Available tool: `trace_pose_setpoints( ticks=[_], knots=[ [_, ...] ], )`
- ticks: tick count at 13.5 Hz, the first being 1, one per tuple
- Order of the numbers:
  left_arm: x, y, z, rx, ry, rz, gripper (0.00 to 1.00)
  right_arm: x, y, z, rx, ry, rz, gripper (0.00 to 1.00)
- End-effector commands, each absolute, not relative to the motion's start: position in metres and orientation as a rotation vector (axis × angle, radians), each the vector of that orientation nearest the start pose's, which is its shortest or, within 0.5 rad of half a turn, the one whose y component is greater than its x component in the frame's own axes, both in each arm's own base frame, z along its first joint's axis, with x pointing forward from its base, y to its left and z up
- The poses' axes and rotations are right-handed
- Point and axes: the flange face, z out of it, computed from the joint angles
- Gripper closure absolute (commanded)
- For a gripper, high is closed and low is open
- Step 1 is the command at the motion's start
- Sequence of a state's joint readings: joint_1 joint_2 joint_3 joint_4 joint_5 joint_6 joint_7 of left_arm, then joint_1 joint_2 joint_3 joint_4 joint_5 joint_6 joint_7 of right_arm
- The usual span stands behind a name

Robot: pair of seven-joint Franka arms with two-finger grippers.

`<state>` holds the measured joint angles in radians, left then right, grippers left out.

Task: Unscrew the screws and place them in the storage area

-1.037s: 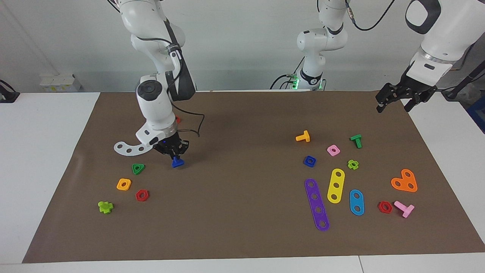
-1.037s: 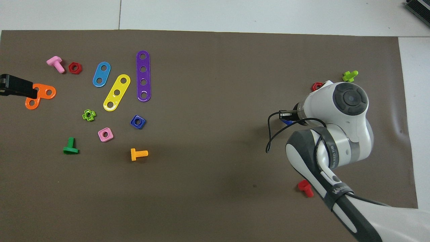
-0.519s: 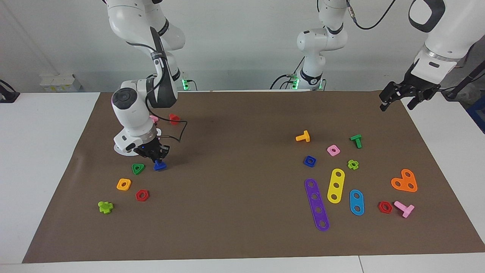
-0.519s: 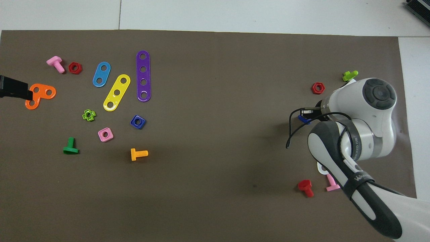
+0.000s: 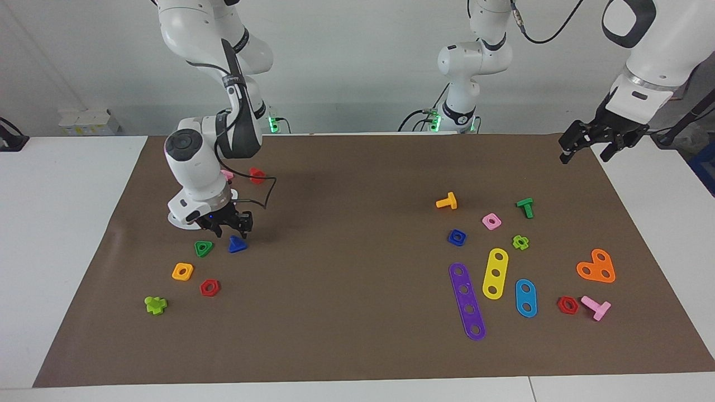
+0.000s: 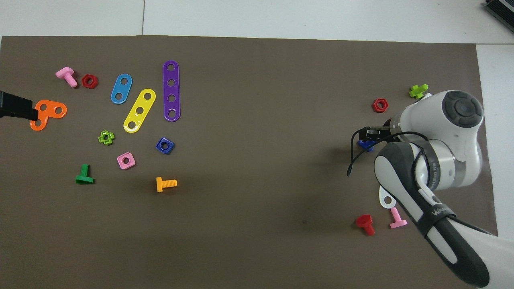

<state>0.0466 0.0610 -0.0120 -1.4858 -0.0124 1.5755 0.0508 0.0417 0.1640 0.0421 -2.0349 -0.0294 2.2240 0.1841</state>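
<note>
Robotics lab: two arms point(image 5: 212, 134), paper-covered table point(image 5: 357, 346).

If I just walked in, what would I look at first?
Probably the right hand hanging just over the blue screw, which lies on the brown mat beside a green triangle nut. Then the bright strips at the left arm's end: purple, yellow and blue. The left hand waits.

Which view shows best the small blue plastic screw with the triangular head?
The facing view: the small blue plastic screw with the triangular head lies whole on the brown paper mat, beside the green triangular nut, under the open right gripper. In the overhead view that gripper hides part of it.
</note>
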Motion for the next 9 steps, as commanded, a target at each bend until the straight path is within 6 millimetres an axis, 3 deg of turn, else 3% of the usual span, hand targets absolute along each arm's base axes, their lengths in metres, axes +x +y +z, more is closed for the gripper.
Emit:
trace_pose_setpoints(
  ticks=[1,4,9],
  knots=[
    [0.566,0.02,0.632,-3.132,0.022,-0.057,0.0,0.568,0.043,0.424,-3.162,0.112,-0.081,0.01],
    [0.566,0.02,0.632,-3.132,0.022,-0.057,0.0,0.557,0.043,0.48,-3.165,0.116,-0.108,0.01],
    [0.566,0.02,0.632,-3.132,0.022,-0.057,0.0,0.556,0.047,0.576,-3.17,0.115,-0.11,0.0]
  ],
)
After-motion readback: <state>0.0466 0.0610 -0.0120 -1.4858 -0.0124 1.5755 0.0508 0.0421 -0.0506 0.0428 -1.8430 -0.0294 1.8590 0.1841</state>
